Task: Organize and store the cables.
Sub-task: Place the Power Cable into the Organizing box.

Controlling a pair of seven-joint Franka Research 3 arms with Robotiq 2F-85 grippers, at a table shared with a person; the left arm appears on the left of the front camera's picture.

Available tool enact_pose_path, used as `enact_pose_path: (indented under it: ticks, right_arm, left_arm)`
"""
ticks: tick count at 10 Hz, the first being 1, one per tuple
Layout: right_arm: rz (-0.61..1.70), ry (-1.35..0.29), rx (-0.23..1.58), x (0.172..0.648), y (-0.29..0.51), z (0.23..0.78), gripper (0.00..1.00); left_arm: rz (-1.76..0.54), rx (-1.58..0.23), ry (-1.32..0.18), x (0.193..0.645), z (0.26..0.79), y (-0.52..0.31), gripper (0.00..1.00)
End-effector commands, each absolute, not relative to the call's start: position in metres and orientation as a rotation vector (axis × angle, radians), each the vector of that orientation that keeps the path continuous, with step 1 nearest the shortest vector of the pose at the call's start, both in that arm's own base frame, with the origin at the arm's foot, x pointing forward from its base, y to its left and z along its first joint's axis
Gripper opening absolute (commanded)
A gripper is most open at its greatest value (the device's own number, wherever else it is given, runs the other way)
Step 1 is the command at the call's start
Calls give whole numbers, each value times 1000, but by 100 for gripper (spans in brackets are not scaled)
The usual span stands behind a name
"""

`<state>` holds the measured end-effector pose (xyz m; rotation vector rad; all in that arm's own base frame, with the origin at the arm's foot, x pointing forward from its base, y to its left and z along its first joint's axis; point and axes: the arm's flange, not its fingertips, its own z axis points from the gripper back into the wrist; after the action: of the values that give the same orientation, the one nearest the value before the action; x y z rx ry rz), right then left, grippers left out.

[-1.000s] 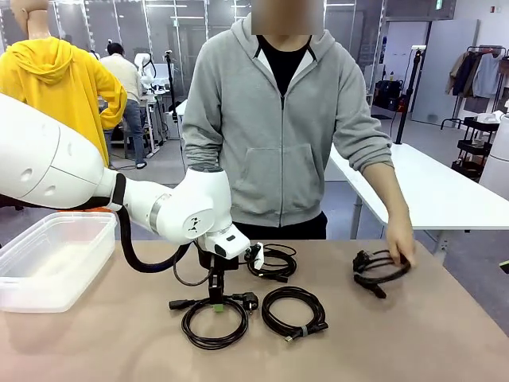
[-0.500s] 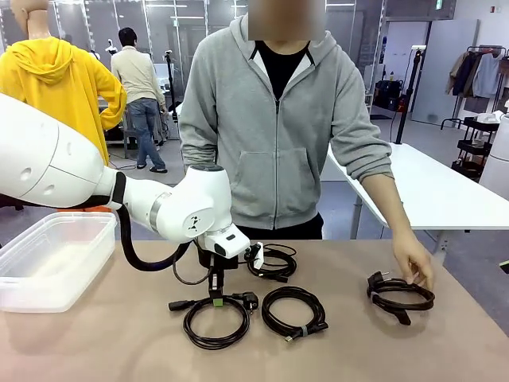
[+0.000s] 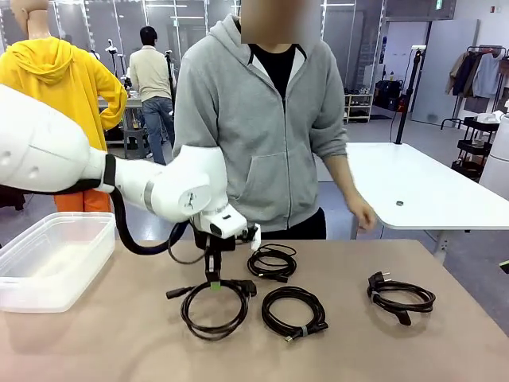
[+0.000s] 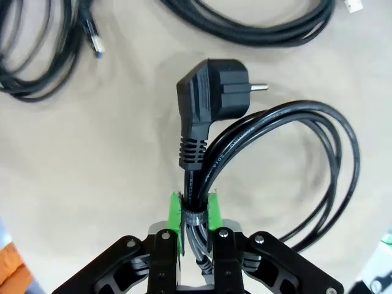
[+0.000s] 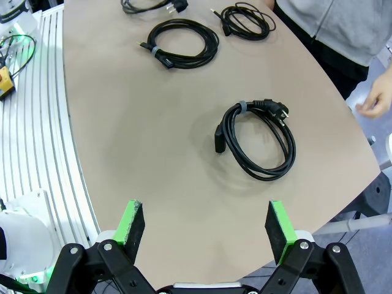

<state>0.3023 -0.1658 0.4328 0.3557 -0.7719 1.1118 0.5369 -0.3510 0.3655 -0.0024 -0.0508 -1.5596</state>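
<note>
Cable count: 4 black coils on the table (image 3: 119,334), 1 of them gripped.

- Left jaws: clenched on the held coil (image 3: 213,309). The green pads (image 4: 176,214) pinch its bundled strands where a small tie wraps them. Its round plug (image 4: 211,98) sticks out just past the jaw tips and the loop (image 4: 318,165) fans off to one side. I can't tell if the coil is fully clear of the table.
- Right jaws: released, spread wide, nothing between the pads (image 5: 130,225).
- Second coil (image 3: 272,263): just beside the left jaws, on the person's side and slightly to the right.
- Tied coil (image 3: 294,313) (grey band on it): near the left jaws, to their right, beside the held coil but apart from it.
- Fourth coil (image 3: 400,294): well apart from the left jaws, far right. In the right wrist view it lies out ahead of the open right jaws (image 5: 257,138), also with a grey band.
- 1 clear plastic bin (image 3: 56,255): well left of the left jaws, at the table edge.
- 1 person's hand (image 3: 364,216): above the table's far side, touching no cable.
</note>
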Motion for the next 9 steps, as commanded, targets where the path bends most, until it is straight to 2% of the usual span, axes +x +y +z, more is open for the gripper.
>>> enact_pose_path:
  ticks: [1,4,9]
  right_arm:
    - [1112,-786,351,305,-166,433,100]
    - [1112,-786,351,305,-166,433,100]
    - [1112,-786,351,305,-166,433,100]
  left_arm:
    - [-1576,-12,-41,532,415,-345,3]
    - [-1578,-14,-71,520,448,-344,3]
    - [-1559,13,-79,524,448,-348,3]
